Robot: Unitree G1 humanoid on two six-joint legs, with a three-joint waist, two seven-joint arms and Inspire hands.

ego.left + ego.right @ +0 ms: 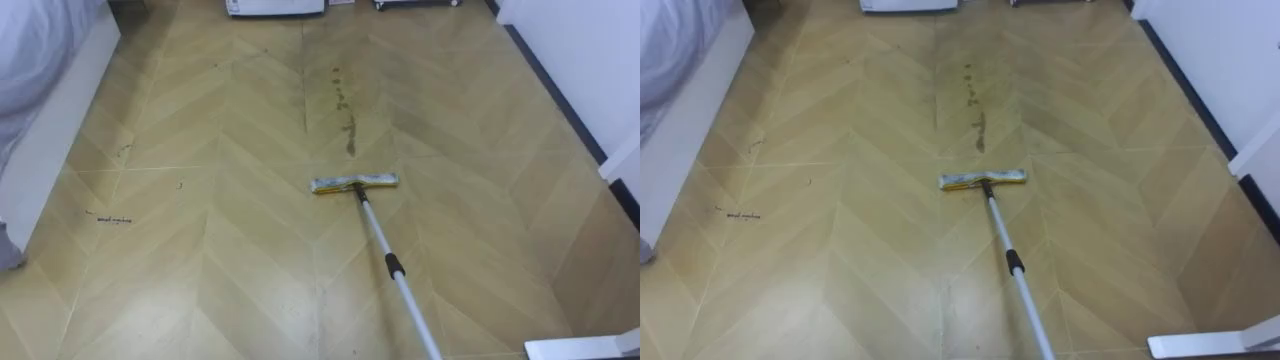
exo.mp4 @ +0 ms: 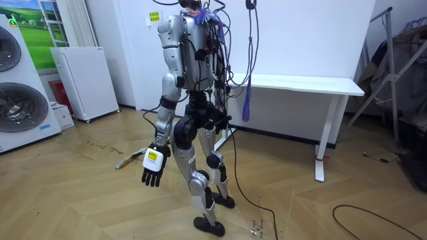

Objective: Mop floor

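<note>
Left hand (image 2: 153, 167) low beside thigh, fingers apparently loose; mop (image 1: 384, 245) ahead.

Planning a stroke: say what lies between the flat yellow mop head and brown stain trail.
Bare wooden floor, from flat yellow mop head to brown stain trail; left eye view.
</note>
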